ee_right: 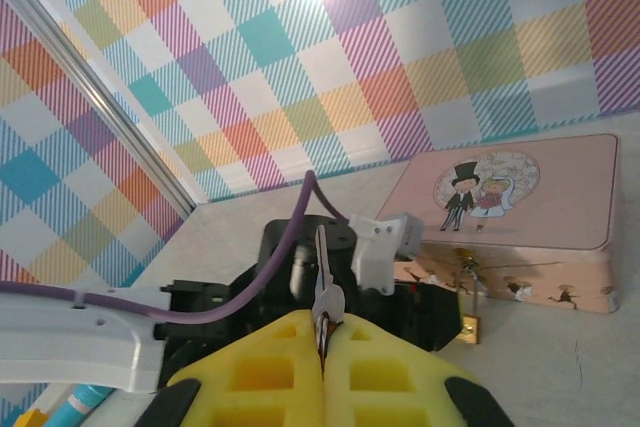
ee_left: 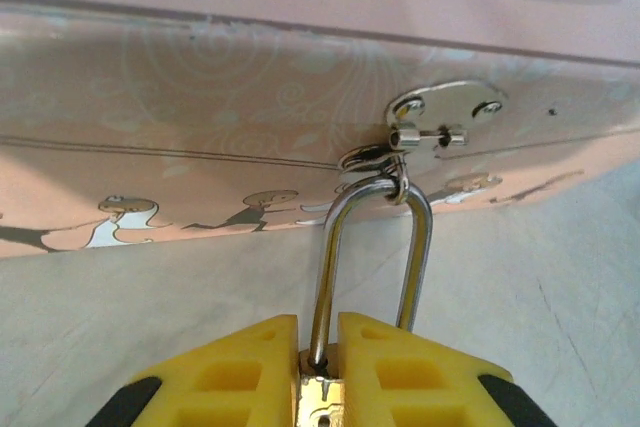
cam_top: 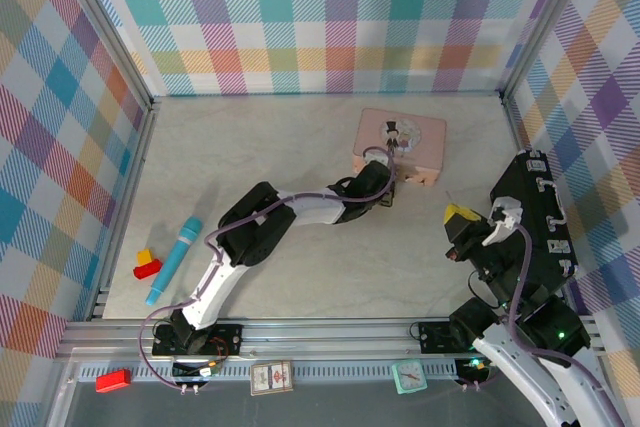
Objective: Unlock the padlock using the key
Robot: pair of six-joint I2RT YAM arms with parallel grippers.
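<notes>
1. My left end effector [ee_left: 318,352] is pinched onto the brass body of the padlock [ee_left: 322,405]. The lock's silver shackle runs up through the loop of the clasp [ee_left: 440,122] on the front of the pink tin [ee_left: 200,97]. I judge this grip is meant to steady the lock so it cannot swing when the key arrives.
2. My right end effector [ee_right: 322,337] is closed on the key [ee_right: 320,272]. The key stands upright out of the yellow tips, with what looks like the blade pointing up and ready to present.
3. The right end effector hangs over the counter [cam_top: 300,147], to the right of the tin and well apart from the lock. The insertion is not yet begun, and the shackle looks seated.
4. The left wrist view gives me the shackle and clasp in close detail, and the keyhole shows at the bottom edge.
5. The right wrist view shows the key itself. It also shows the tin's lid and the small lock hanging at the tin's front edge, just right of the left arm's gripper.
6. The top view alone lays out the gap between the two arms, though the lock and key are too small to make out there.
</notes>
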